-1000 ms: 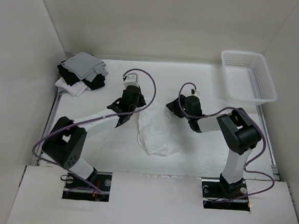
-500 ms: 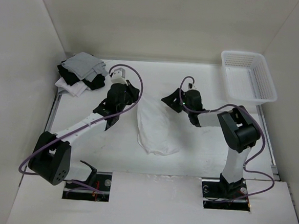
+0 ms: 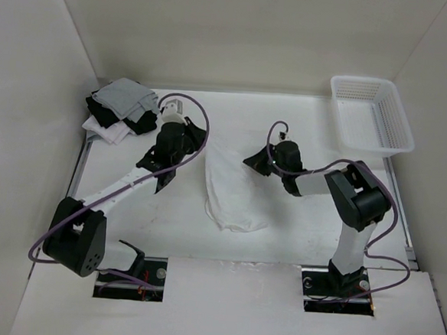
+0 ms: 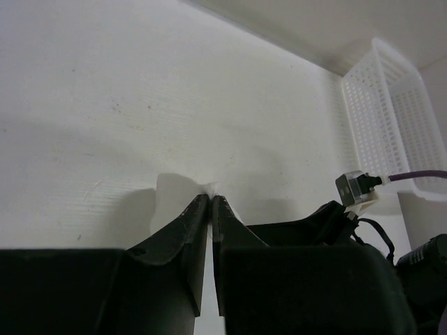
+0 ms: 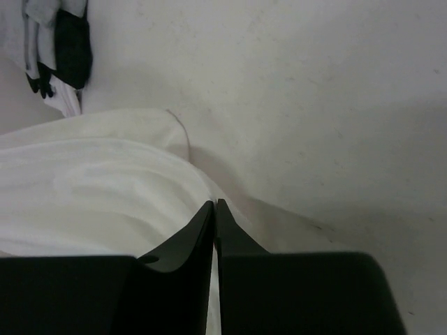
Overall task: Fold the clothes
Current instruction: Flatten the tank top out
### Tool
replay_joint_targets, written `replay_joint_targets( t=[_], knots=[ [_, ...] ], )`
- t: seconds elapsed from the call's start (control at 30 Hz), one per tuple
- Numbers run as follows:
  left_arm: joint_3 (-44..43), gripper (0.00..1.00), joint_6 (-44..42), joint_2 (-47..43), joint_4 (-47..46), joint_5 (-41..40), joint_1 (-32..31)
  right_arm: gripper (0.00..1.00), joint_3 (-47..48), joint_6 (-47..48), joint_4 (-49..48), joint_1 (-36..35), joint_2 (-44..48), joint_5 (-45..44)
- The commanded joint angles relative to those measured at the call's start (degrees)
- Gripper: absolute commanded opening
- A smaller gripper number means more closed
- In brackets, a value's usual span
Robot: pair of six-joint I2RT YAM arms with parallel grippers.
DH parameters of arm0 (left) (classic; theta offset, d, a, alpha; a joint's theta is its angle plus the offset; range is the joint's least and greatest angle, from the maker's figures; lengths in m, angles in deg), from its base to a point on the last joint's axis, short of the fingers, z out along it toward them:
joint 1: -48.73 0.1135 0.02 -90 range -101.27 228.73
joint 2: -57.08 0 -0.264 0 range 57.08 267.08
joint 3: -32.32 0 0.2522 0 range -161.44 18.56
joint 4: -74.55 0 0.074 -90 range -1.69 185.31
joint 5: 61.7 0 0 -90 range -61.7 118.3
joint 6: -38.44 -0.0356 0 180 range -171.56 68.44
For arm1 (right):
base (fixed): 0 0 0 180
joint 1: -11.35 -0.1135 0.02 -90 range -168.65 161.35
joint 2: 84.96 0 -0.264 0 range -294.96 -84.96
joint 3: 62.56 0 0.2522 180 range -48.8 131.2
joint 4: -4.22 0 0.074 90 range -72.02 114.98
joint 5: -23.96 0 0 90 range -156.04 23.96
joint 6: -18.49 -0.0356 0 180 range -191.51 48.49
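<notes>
white garment [image 5: 91, 195], jaws pressed together on its edge — grey-black stack [image 5: 66, 45] top-left

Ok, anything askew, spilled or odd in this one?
Nothing spilled or damaged. The white garment lies rumpled and slanted mid-table, its far corners pinched by the left hand and right hand. The clothes pile at the far left corner is lopsided.

clothes [image 3: 233, 195]; plain white, thin; rumpled long heap; centre of table [image 3: 311, 120]

left hand [image 4: 210, 202] moved back-left, pulling clothes [image 3: 230, 187] | right hand [image 5: 214, 206] closed onto its edge
</notes>
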Motion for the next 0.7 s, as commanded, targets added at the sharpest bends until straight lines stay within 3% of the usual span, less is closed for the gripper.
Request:
replay_joint_targets(
  t=[0.0, 0.13, 0.17, 0.3, 0.37, 0.5, 0.67],
  knots=[
    [-8.13, 0.04, 1.58, 1.00, -5.35, 1.32, 2.33, 0.07, 8.45, 1.21, -0.53, 1.47, 6.27, -0.49],
    [-20.26, 0.04, 2.90, 2.94, -3.24, 5.54, 5.84, 0.06, 23.46, 8.65, 13.06, 2.97, 13.47, -0.84],
    [-27.07, 0.04, 2.90, 2.94, -1.67, 7.55, 7.94, 0.07, 31.94, 14.77, 22.42, 2.71, 16.98, -3.37],
    [-35.30, 0.04, 3.07, 2.06, 0.98, 11.77, 11.99, 0.07, 39.84, 25.35, 33.64, 0.26, 22.09, -9.17],
    [-36.28, 0.05, 3.07, -0.39, 0.37, 13.97, 14.36, 0.08, 38.46, 31.59, 37.79, -3.34, 26.92, -13.83],
    [-27.43, 0.06, 2.55, -6.01, -3.14, 14.95, 15.08, 0.08, 26.10, 36.28, 37.98, -10.54, 35.01, -21.47],
    [2.24, 0.06, 8.42, -17.95, -8.42, 15.47, 13.76, 0.13, 10.16, 28.83, 29.12, -14.79, 32.76, -22.91]
  ],
)
